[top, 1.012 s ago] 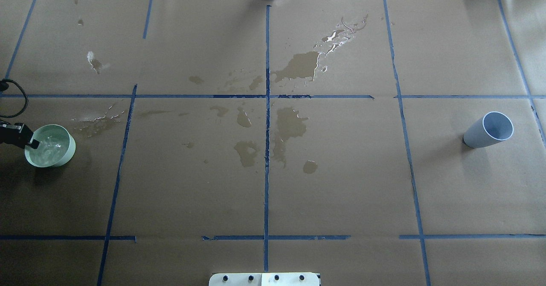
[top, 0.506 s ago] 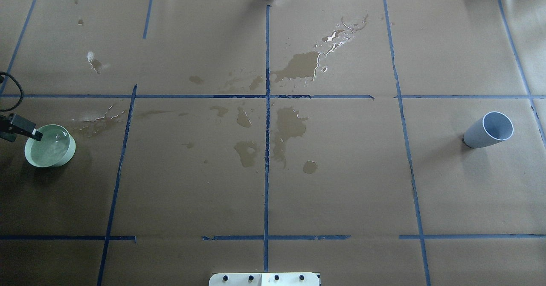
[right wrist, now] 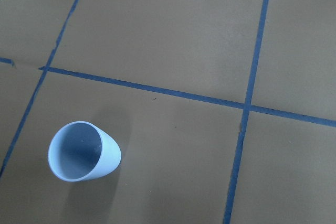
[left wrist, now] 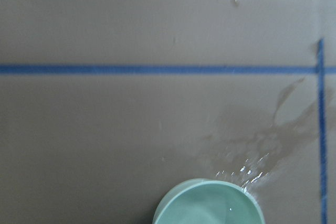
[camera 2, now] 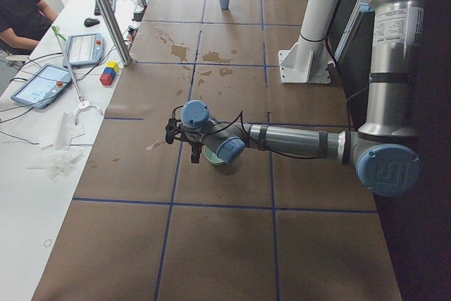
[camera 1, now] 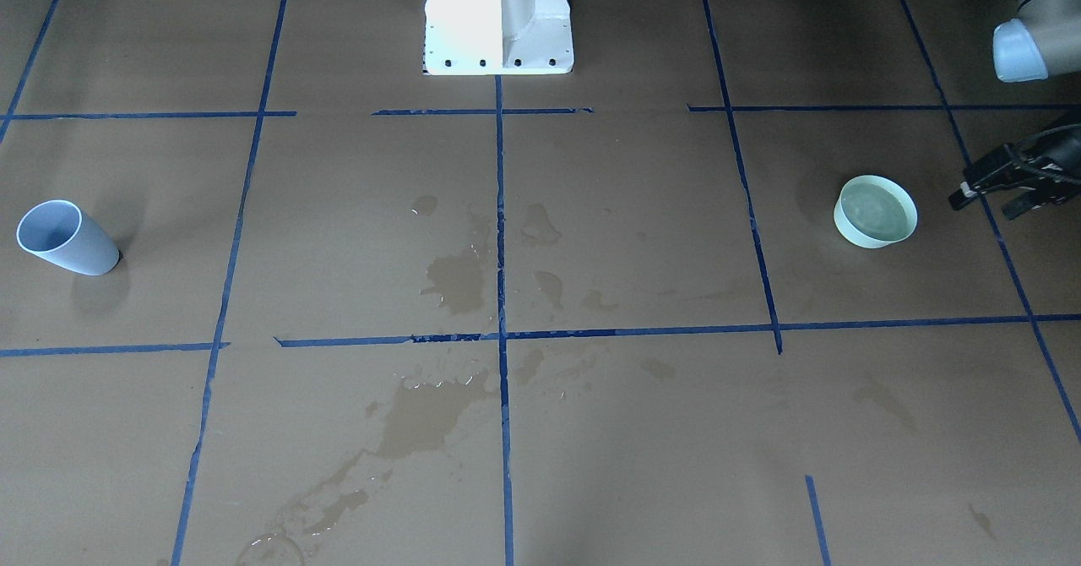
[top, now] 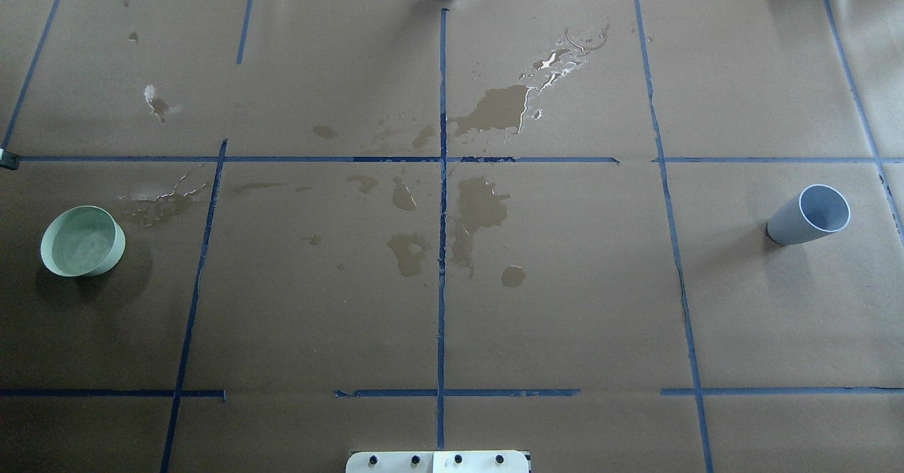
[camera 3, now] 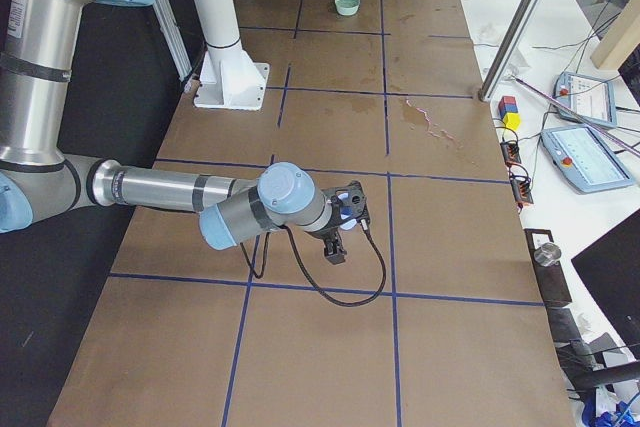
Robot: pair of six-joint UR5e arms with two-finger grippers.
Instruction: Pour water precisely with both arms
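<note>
A pale green bowl (top: 46, 258) stands at the table's left side and holds clear water (top: 82, 240). It also shows in the front view (camera 1: 849, 230) and at the bottom of the left wrist view (left wrist: 173, 208). My left gripper (camera 1: 981, 203) is open and empty, apart from the bowl, off to the side and well above its rim. A light blue cup (top: 791, 224) stands upright and empty at the right, also in the right wrist view (right wrist: 107, 156). My right gripper (camera 3: 340, 242) hovers by the cup; it is open.
Wet stains (top: 487, 109) (left wrist: 252, 135) spread over the brown paper around the centre and beside the bowl. Blue tape lines (top: 443, 176) divide the table. The white pedestal base (camera 1: 498, 17) stands at the robot's side. Tablets and blocks (camera 2: 109, 74) lie on the operators' side.
My left gripper has come off the bowl's rim and drawn back to the left, out of the overhead view. The water in the bowl has calmed. The cup has not moved.
</note>
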